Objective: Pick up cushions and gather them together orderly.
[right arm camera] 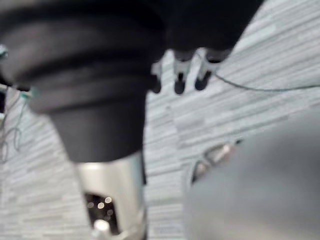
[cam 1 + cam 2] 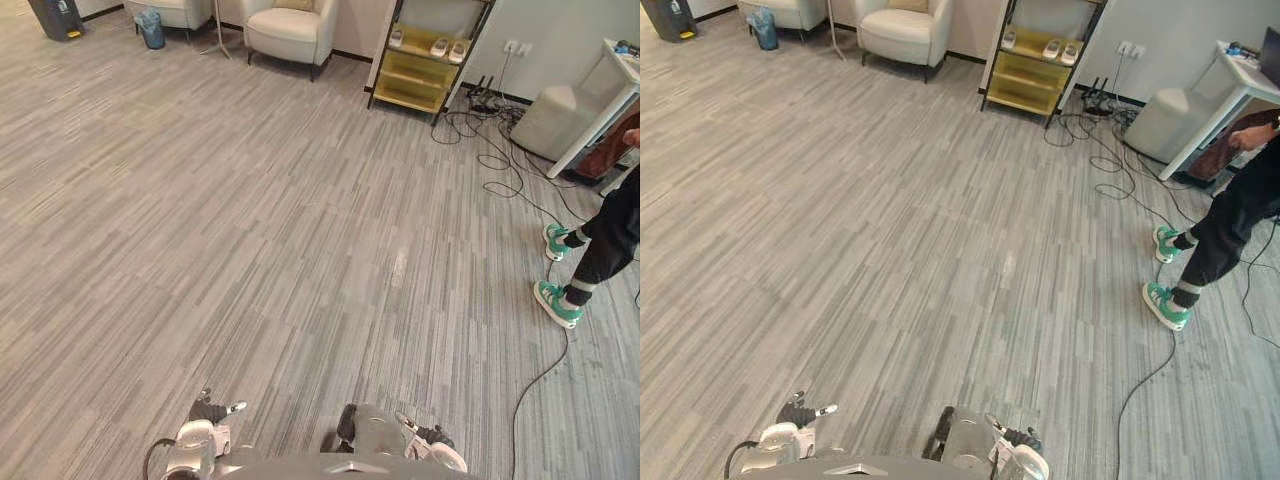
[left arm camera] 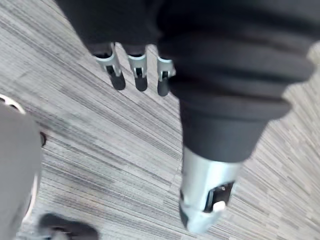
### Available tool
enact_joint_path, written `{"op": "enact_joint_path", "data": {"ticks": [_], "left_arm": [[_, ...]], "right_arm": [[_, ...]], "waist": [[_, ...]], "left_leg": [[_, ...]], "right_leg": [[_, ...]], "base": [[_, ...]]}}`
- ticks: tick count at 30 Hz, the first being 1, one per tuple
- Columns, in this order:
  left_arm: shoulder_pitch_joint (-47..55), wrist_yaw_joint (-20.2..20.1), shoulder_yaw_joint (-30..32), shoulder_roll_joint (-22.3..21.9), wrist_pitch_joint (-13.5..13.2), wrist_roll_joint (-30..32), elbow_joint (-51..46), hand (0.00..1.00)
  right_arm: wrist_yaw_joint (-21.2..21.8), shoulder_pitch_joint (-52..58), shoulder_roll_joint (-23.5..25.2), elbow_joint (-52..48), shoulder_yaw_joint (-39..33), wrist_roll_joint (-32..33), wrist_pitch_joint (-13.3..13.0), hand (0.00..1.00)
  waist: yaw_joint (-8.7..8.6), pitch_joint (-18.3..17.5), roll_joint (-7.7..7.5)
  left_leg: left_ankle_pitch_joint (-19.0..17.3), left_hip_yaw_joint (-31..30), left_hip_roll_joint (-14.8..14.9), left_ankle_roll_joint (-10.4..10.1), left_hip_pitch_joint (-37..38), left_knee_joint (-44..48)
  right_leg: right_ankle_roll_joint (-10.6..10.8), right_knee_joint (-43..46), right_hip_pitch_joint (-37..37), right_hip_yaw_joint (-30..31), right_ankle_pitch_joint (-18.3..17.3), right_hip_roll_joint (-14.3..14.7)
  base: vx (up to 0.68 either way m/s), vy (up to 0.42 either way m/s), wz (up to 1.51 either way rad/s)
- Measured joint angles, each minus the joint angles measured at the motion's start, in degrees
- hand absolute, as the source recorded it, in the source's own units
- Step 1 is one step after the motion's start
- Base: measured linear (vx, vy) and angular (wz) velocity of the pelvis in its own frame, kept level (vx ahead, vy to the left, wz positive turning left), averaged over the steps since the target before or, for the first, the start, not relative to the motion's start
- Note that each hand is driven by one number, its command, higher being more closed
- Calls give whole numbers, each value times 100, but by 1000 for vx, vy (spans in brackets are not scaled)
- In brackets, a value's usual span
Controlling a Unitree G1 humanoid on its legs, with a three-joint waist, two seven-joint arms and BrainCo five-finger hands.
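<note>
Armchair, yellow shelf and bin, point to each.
armchair [image 2: 288,30], left eye view, on its seat.
yellow shelf [image 2: 414,70], left eye view, on its middle board.
bin [image 2: 151,30], left eye view, on its side wall.

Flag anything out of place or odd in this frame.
Loose cables sprawl tangled across the floor beside the shelf, a possible trip risk near the person. Left hand and right hand hang open, holding nothing.

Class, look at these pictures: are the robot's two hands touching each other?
Apart. The left eye view shows the left hand and the right hand low at opposite sides, with a stretch of floor between them.
</note>
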Motion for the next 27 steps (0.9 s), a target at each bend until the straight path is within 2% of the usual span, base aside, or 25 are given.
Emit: {"op": "enact_joint_path", "data": {"ticks": [1,2,3,4,5,6,7,9,11,12,13,14,15,16,17,18,19,20,21,22,23,24,25,26,27], "left_arm": [[-16,-13,97,-90,1,4,-13,0],[-21,-16,140,-103,1,1,-37,0],[-15,-21,206,-100,1,0,-84,0],[3,-51,337,-94,-2,-3,-203,0],[37,-53,373,-73,-5,-9,-282,0],[102,-58,373,-39,-17,-19,-451,0],[115,-60,363,-20,-31,-16,-528,0],[118,-58,306,-21,-49,-18,-653,0],[123,-53,288,-14,-95,-17,-811,0],[118,-58,181,18,-103,-7,-880,0],[97,-50,60,33,-114,58,-882,0],[93,-50,25,33,-127,98,-884,0],[95,-50,-106,45,-153,134,-882,0],[47,-54,-226,111,-173,181,-862,0],[15,-51,-258,162,-173,231,-840,0],[-37,-57,-260,252,-165,286,-744,0],[-47,-51,-233,256,-166,270,-733,0],[-82,-41,-260,299,-164,252,-687,0],[-108,-25,-361,377,-147,230,-600,0],[-117,-21,-376,393,-143,224,-586,0],[-114,-7,-402,404,-97,201,-506,0],[-87,-7,-416,410,-66,202,-461,0],[-61,-7,-422,410,-52,202,-466,0],[-58,-7,-438,407,-11,201,-463,0],[-80,-11,-482,394,5,201,-462,0]], "right_arm": [[0,-75,-33,6,-5,-12,14,0],[0,-75,-40,9,5,-24,14,0],[-2,-70,-39,8,10,-23,28,0],[-2,-64,-38,17,20,-21,29,0],[-1,-61,-38,49,35,-20,29,0],[-6,-24,-42,83,85,-13,36,0],[-10,24,-47,86,161,-10,35,0],[-20,55,-63,88,238,-2,35,0],[-51,69,-85,123,243,12,46,0],[-58,57,-86,197,236,15,48,0],[-61,39,-71,293,203,27,55,0],[-61,39,-64,310,167,26,56,0],[-58,65,-90,439,107,28,44,0],[-70,19,-137,626,107,28,81,0],[-70,-13,-71,683,107,25,104,0],[-64,-14,42,667,75,9,113,0],[-62,-8,80,672,23,5,106,0],[-63,24,105,681,-33,0,116,0],[-60,46,125,675,-45,-1,115,0],[-59,56,125,670,-46,-1,114,0],[-53,103,118,648,-36,14,105,0],[-54,149,119,514,-45,29,93,0],[-53,166,124,457,-46,28,94,0],[-44,156,153,415,-46,30,63,0],[-44,152,165,390,-71,33,29,0]], "waist": [[-36,13,147],[-37,11,190],[-40,25,255],[-11,128,323],[28,203,313],[106,273,221],[136,273,208],[143,273,203],[177,278,189],[196,293,157],[250,285,80],[280,278,66],[338,246,88],[424,187,-19],[412,123,-118],[281,55,-291],[279,43,-354],[302,38,-431],[288,56,-499],[273,57,-502],[253,66,-500],[198,86,-469],[149,103,-435],[117,100,-443],[122,92,-457]], "left_leg": [[385,-210,223,-4,-190,738],[671,-384,351,24,-480,1485],[1193,-740,540,-4,-1064,2882],[1189,-932,736,-46,-1820,4805],[1104,-887,819,14,-2126,5620],[867,-748,855,142,-2610,6322],[770,-659,828,186,-2872,6453],[593,-489,736,296,-3519,6277],[266,-203,618,311,-4175,5365],[137,-21,464,292,-4324,4396],[248,66,75,231,-4263,2578],[405,16,-56,182,-4243,1915],[827,-171,-229,72,-4140,877],[1485,-270,-429,341,-4084,915],[1283,-231,-522,449,-4113,1019],[948,-189,-632,634,-4204,1333],[796,-120,-642,676,-4192,1496],[458,-9,-673,767,-4049,1725],[150,114,-723,829,-3746,1857],[85,141,-725,841,-3669,1884],[-76,187,-761,883,-3329,1892],[-162,180,-801,885,-2974,1830],[-194,176,-811,896,-2779,1745],[-231,158,-813,900,-2412,1510],[-232,109,-810,897,-2115,1242]], "right_leg": [[-82,377,92,-67,-486,161],[-121,418,239,-79,-683,250],[-171,336,541,-84,-896,429],[-238,143,1081,-6,-1091,708],[-278,20,1426,82,-1192,845],[-310,-212,1926,264,-1340,972],[-289,-356,2172,354,-1399,993],[-216,-729,2655,509,-1458,991],[-80,-1266,3169,695,-1423,957],[75,-1512,3458,798,-1369,872],[171,-1738,3728,952,-1427,684],[231,-1807,3798,1021,-1465,628],[324,-1952,3913,1166,-1531,613],[290,-2058,4058,1447,-1636,510],[273,-1996,4064,1511,-1642,378],[278,-1571,3874,1664,-1616,210],[352,-1211,3750,1745,-1623,149],[530,-140,3394,1901,-1584,59],[1066,1513,2750,2098,-1269,-44],[1173,1886,2610,2112,-1203,-63],[1276,2999,2216,2007,-1056,-143],[1199,3671,1911,1652,-1063,-309],[1092,3901,1757,1369,-1094,-420],[940,3987,1465,865,-1185,-551],[797,3541,1227,411,-1329,-582]], "base": [[696,-330,-11],[814,-346,-21],[745,-265,-40],[676,-191,-54],[609,-133,-74],[485,-72,-64],[556,-16,-61],[470,38,-37],[503,136,-38],[560,206,-50],[576,225,-52],[567,254,-59],[556,284,-75],[549,294,-67],[567,292,-45],[577,302,-9],[587,300,-20],[666,348,-37],[534,260,-32],[516,235,-26],[486,175,-13],[383,136,-10],[526,136,1],[374,36,16],[513,24,24]]}}
